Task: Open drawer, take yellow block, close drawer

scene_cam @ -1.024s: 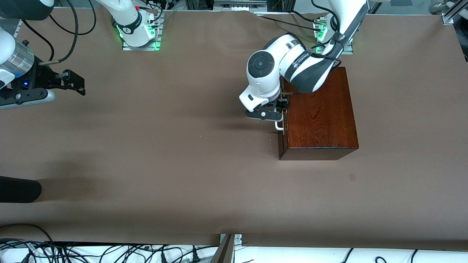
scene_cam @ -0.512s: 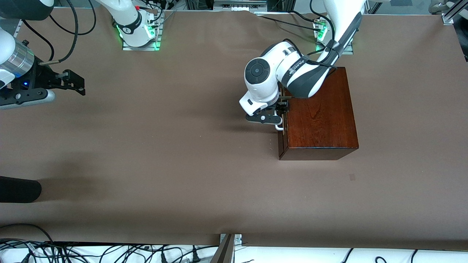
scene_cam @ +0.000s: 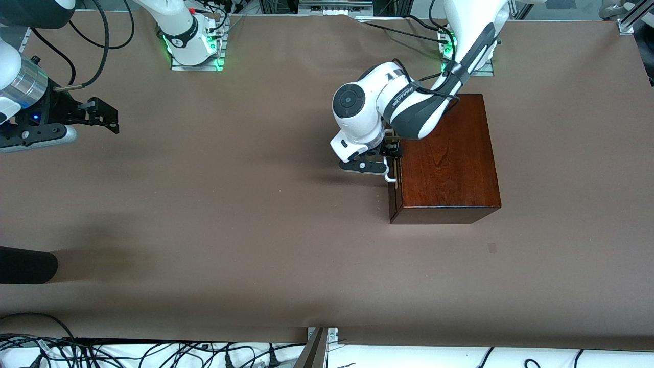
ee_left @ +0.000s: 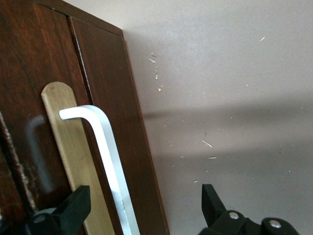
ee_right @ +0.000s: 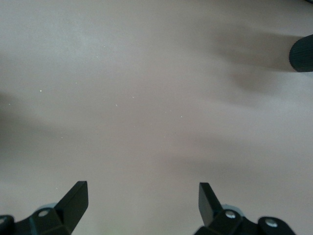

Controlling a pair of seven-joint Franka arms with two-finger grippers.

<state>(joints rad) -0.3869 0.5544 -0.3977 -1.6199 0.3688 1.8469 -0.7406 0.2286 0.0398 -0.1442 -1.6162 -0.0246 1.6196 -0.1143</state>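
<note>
I'm working the left tool (scene_cam: 391,156) at the drawer (scene_cam: 392,191) front right now, just right of centre in the front view, and its fingers (ee_left: 73,208) are spread wide with the white handle (ee_left: 110,166) running down between them at the lower left of the left wrist view. The drawer is looking fully shut, its dark front flush with the wooden box (scene_cam: 447,163), so the yellow block isn't showing anywhere; I'm judging it to be inside. Nothing is pinched yet, one finger is sitting against the dark wood by the brass plate (ee_left: 68,147) and the other is hanging out over the bare bench (scene_cam: 230,204). To do this well I'm wanting the bar centred between the fingers before I squeeze, and the tool deep enough that the pads catch the straight run of the bar and not its bent end. Then I'm planning a straight pull along the drawer's own line, away from the box, since any sideways drag could skew the drawer or slide the whole box. The right tool (scene_cam: 104,117) is waiting at the upper left of the front view, fingers spread over empty bench.
</note>
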